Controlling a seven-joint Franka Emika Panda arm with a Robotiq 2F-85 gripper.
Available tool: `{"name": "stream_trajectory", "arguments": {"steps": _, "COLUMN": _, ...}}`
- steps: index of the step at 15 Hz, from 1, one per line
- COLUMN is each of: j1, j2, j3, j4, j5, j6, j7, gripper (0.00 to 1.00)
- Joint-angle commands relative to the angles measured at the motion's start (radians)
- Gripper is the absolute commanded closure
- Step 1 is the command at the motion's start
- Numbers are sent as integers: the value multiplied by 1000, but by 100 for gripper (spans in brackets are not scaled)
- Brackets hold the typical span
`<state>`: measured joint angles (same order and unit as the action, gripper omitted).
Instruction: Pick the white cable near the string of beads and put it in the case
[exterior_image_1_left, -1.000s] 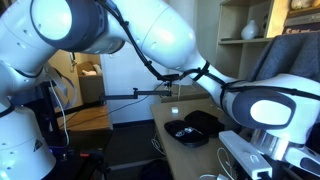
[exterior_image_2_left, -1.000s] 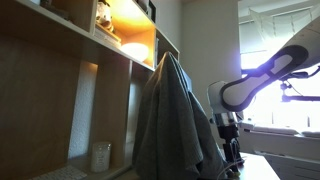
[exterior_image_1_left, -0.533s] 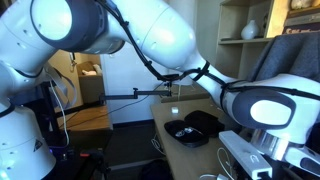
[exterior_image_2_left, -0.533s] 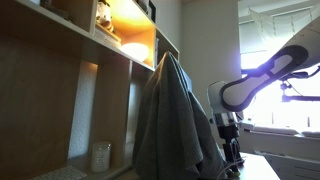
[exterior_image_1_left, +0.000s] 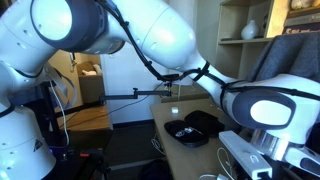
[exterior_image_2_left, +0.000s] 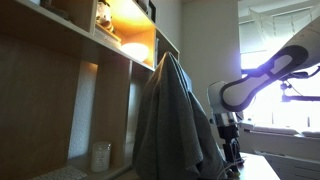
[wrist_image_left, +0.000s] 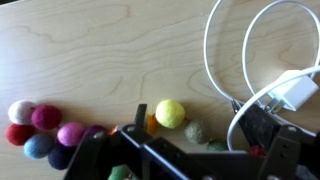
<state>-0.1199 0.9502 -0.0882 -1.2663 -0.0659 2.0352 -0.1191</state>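
Nothing moved vs. earlier frames: tool (wrist_image_left: 185, 158) hung released & empty over the desk (wrist_image_left: 100, 50), so pickup hadn't begun; white cable (wrist_image_left: 292, 92) lay by the string of beads (wrist_image_left: 60, 130), not in the case (exterior_image_1_left: 200, 125). Its loops ran off the wrist view, & the case looked dim, beside the arm.

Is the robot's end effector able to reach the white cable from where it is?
Probably yes. The open end effector hangs above the wooden table, and the white cable lies uncovered beside the string of beads, with nothing between them that I can see.
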Motion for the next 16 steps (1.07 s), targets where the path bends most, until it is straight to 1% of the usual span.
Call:
{"name": "stream_trajectory", "arguments": {"steps": 1, "j1": -3, "j2": 2, "j3": 5, "j4": 5, "j5": -8, "j6": -4, "j7": 5, "gripper": 0}}
{"name": "stream_trajectory", "arguments": {"steps": 16, "j1": -12, "j2": 85, "j3": 7, "j4": 50, "j5": 1, "j6": -41, "j7": 6, "gripper": 0}}
